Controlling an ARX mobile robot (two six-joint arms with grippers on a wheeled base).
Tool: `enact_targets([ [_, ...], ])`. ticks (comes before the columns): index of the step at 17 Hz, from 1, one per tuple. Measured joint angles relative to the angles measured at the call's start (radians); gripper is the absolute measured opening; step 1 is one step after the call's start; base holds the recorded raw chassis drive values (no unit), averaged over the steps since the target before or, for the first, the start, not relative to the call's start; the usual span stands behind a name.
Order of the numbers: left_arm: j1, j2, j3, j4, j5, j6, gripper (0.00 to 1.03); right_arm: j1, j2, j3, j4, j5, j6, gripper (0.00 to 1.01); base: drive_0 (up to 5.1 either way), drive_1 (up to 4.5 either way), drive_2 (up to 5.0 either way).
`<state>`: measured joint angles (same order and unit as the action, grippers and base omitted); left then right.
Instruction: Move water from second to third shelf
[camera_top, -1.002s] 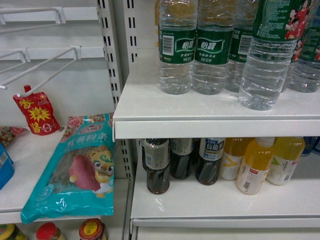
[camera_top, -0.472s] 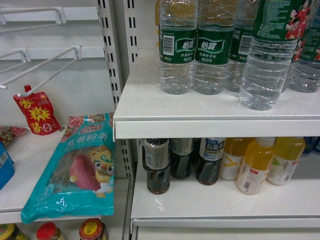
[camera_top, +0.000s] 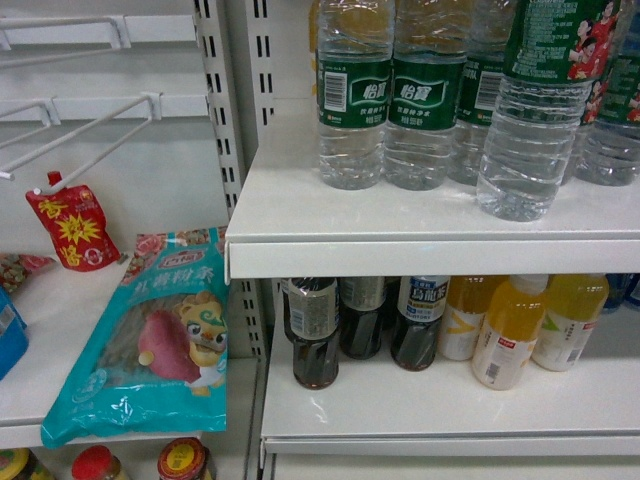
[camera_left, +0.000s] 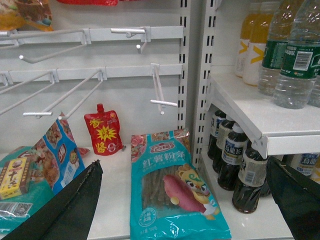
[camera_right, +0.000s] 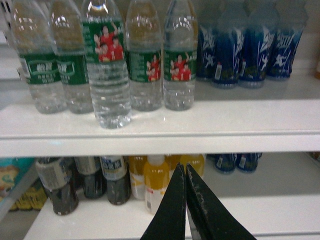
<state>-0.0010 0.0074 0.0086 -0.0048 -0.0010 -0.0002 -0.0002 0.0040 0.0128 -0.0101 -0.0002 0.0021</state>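
**One water bottle out front, both claws still clear of it**

One clear ribbed plastic water bottle with a green label of red-shirted people (camera_right: 106, 70) stands forward of its row on the white upper shelf (camera_top: 400, 225), upper left of centre in the right wrist view and at the upper right of the head view. Our right claw (camera_right: 185, 200) sits low at the bottom centre of its view, its tips pressed together on nothing, well apart from the bottle. Our left claw (camera_left: 185, 200) is spread wide and empty.

We judge the bottle full, so fairly heavy, with thin walls that give under pressure and a smooth, slippery label. We would take hold around the ribbed body below the label, where the ridges resist slipping.
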Motion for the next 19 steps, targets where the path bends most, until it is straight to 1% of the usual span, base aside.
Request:
enact_targets([
  [4,0.000,0.000,0.000,0.002,0.000,0.000,0.98,0.000,0.000,0.000,0.006,0.001,0.000,0.02,0.0,0.00,0.0],
  [5,0.000,0.000,0.000,0.001,0.000,0.000,0.98,0.000,0.000,0.000,0.007,0.000,0.000,0.03,0.0,0.00,0.0],
  [6,0.000,0.000,0.000,0.001,0.000,0.000,0.98,0.000,0.000,0.000,0.007,0.000,0.000,0.12,0.0,0.00,0.0],
  [8,0.000,0.000,0.000,0.001,0.000,0.000,0.98,0.000,0.000,0.000,0.007,0.000,0.000,0.36,0.0,0.00,0.0],
  [10,0.000,0.000,0.000,0.001,0.000,0.000,0.98,0.000,0.000,0.000,0.006,0.000,0.000,0.58,0.0,0.00,0.0],
  [11,0.000,0.000,0.000,0.001,0.000,0.000,0.98,0.000,0.000,0.000,0.007,0.000,0.000,0.67,0.0,0.00,0.0],
  [12,0.000,0.000,0.000,0.001,0.000,0.000,0.98,0.000,0.000,0.000,0.007,0.000,0.000,0.82,0.0,0.00,0.0],
  [14,0.000,0.000,0.000,0.001,0.000,0.000,0.98,0.000,0.000,0.000,0.007,0.000,0.000,1.00,0.0,0.00,0.0],
  [15,0.000,0.000,0.000,0.001,0.000,0.000,0.98,0.000,0.000,0.000,0.007,0.000,0.000,1.00,0.0,0.00,0.0],
  [16,0.000,0.000,0.000,0.001,0.000,0.000,0.98,0.000,0.000,0.000,0.006,0.000,0.000,0.97,0.0,0.00,0.0],
  [19,0.000,0.000,0.000,0.001,0.000,0.000,0.98,0.000,0.000,0.000,0.007,0.000,0.000,0.98,0.0,0.00,0.0],
])
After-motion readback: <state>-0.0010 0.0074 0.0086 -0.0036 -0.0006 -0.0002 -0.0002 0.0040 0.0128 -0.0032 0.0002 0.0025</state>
